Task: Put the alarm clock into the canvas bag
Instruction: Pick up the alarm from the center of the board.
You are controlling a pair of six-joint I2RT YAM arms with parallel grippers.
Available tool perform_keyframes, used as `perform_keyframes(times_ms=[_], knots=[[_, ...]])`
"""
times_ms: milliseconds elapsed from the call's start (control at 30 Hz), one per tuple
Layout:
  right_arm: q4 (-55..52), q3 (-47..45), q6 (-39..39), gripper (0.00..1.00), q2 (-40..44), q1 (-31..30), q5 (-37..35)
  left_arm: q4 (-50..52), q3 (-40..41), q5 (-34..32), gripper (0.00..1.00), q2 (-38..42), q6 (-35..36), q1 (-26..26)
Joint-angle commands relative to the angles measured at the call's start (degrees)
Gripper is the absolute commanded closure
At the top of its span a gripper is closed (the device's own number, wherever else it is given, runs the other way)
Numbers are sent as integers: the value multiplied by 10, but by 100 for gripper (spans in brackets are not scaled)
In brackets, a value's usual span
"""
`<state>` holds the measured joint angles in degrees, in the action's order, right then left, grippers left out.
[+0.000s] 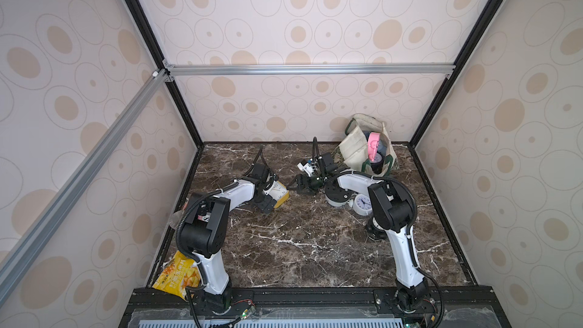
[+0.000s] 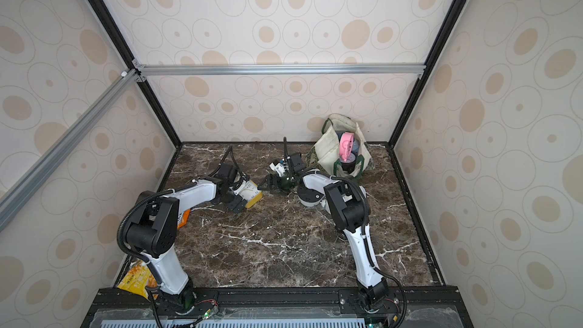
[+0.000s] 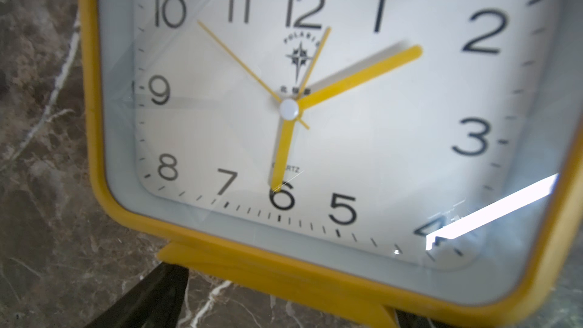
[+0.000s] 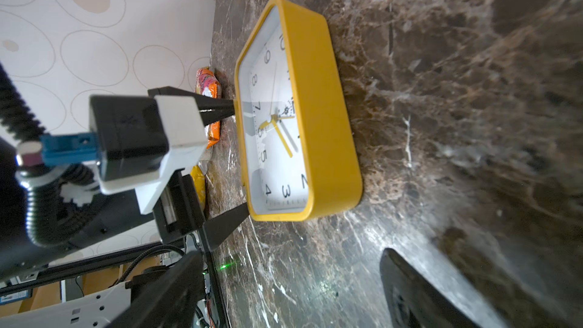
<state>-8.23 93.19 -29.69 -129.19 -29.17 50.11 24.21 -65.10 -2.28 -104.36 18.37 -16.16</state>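
Observation:
A square yellow alarm clock (image 1: 279,195) (image 2: 250,193) with a white face lies face up on the marble table, left of centre. My left gripper (image 1: 268,197) (image 3: 284,291) (image 4: 240,160) hangs over it, open, its black fingertips (image 4: 232,219) at the clock's bottom edge. My right gripper (image 1: 291,186) (image 2: 264,185) (image 4: 293,291) is open just right of the clock, pointing at it, with nothing between its fingers. The off-white canvas bag (image 1: 355,148) (image 2: 328,149) with green handles sits at the back right, mouth open, a pink round object (image 1: 373,146) inside.
A white round clock (image 1: 363,205) and a grey round object (image 1: 337,197) stand by the right arm's elbow. A yellow snack bag (image 1: 180,276) lies at the front left. An orange packet (image 2: 184,218) lies by the left wall. Walls close in on three sides.

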Motion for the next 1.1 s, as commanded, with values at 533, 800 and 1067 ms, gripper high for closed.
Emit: perform_keyframes(times_ms=[533, 800, 1067], knots=[[-169, 207, 77, 12, -98, 2, -12, 14, -87, 19, 2, -77, 75, 22], [-311, 405, 158, 13, -193, 2, -82, 1, -101, 48, 2, -93, 87, 22], [-354, 426, 216, 17, -210, -17, -139, 1, -117, 78, 2, -103, 82, 21]])
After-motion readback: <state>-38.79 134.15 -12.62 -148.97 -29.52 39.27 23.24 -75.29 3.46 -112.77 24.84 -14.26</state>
